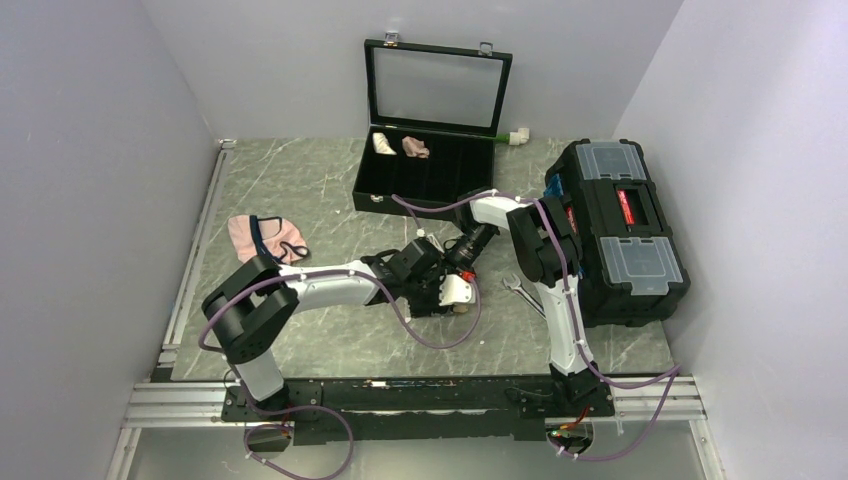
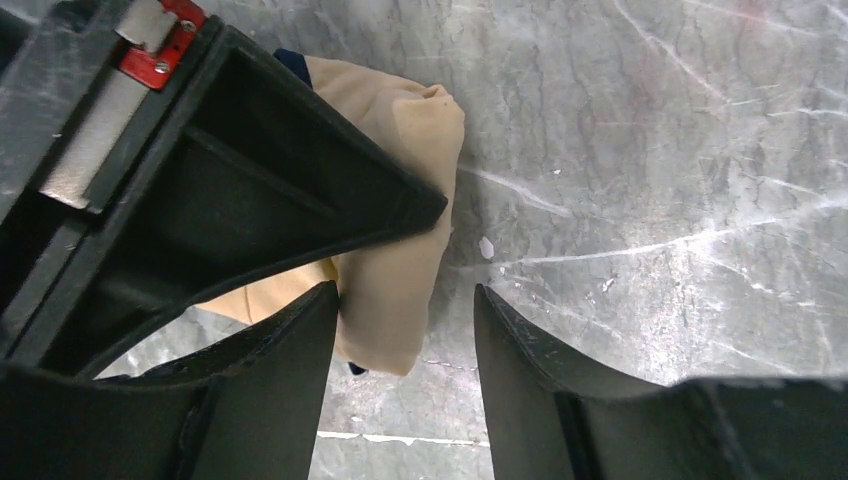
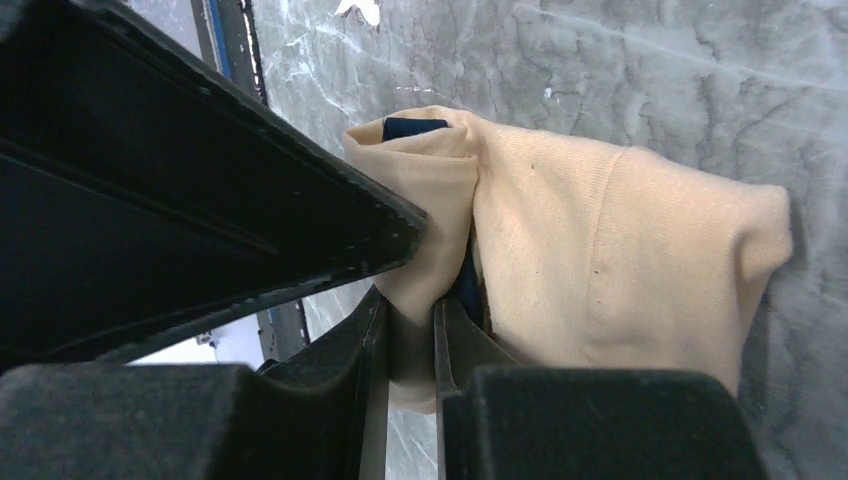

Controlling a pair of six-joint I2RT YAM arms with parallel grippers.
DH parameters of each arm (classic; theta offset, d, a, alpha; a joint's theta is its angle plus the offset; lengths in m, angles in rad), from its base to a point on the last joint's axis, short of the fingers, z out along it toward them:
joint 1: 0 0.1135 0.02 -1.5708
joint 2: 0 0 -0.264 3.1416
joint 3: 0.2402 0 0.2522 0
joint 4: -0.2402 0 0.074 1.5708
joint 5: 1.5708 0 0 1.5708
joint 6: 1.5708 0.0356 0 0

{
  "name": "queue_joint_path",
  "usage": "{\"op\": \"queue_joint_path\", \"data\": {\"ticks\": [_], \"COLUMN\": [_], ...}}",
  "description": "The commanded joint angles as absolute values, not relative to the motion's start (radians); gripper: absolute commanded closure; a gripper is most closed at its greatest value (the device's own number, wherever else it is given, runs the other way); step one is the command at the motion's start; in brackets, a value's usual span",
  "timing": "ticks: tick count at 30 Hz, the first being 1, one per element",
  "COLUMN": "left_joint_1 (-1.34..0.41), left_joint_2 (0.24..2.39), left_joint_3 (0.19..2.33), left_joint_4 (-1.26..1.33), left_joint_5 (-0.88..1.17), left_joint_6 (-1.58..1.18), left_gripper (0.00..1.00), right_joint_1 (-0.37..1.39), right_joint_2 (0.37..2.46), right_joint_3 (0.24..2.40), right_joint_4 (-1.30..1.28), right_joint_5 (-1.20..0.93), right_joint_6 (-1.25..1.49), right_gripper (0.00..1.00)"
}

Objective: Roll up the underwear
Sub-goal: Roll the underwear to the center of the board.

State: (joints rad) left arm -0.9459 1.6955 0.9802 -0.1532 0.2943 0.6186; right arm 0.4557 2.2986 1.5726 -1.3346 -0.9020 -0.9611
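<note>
Centre of the grey marble-patterned tabletop [image 1: 320, 190]: the tan-beige soft fabric underwear with dark navy edging [image 3: 600, 240] lies bunched between both arms. The right gripper [image 3: 410, 335] pinches a fold of it. The left gripper [image 2: 405, 335] is spread, the cloth's edge between its fingers.

One high overview, two wrist close-ups.
Your top camera looks down from high above the underwear [image 1: 458, 290]; both wrist cameras sit close beside it, facing the marble tabletop [image 1: 300, 200], and all three share that fabric.
</note>
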Motion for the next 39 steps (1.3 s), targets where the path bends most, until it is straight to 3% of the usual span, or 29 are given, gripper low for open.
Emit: {"op": "queue_joint_path", "data": {"ticks": [1,6,10,17,20,29,39], "left_joint_1": [-0.956,-0.957,-0.957,-0.942,-0.921,-0.899,-0.859], "left_joint_2": [1.724,1.768,1.803,1.848,1.888,1.948,1.981], "left_joint_3": [1.016,1.031,1.042,1.076,1.121,1.177,1.239], "left_joint_4": [-0.111,-0.114,-0.129,-0.234,-0.317,-0.420,-0.483], "left_joint_5": [0.294,0.313,0.320,0.364,0.405,0.442,0.500], "left_joint_6": [0.630,0.612,0.606,0.611,0.621,0.639,0.615], "left_gripper": [0.43,0.49,0.63,0.92,1.00,1.00,1.00], "right_joint_1": [0.463,0.463,0.462,0.463,0.462,0.420,0.258], "right_joint_2": [2.332,2.335,2.325,2.291,2.273,2.150,1.951], "right_joint_3": [1.553,1.553,1.552,1.549,1.559,1.562,1.505], "right_joint_4": [-1.273,-1.272,-1.266,-1.253,-1.254,-1.251,-1.181], "right_joint_5": [-0.844,-0.844,-0.845,-0.834,-0.829,-0.803,-0.781], "right_joint_6": [-0.990,-0.987,-0.981,-0.960,-0.945,-0.921,-0.859], "right_gripper": [0.99,0.99,0.96,0.80,0.68,0.57,0.56]}}
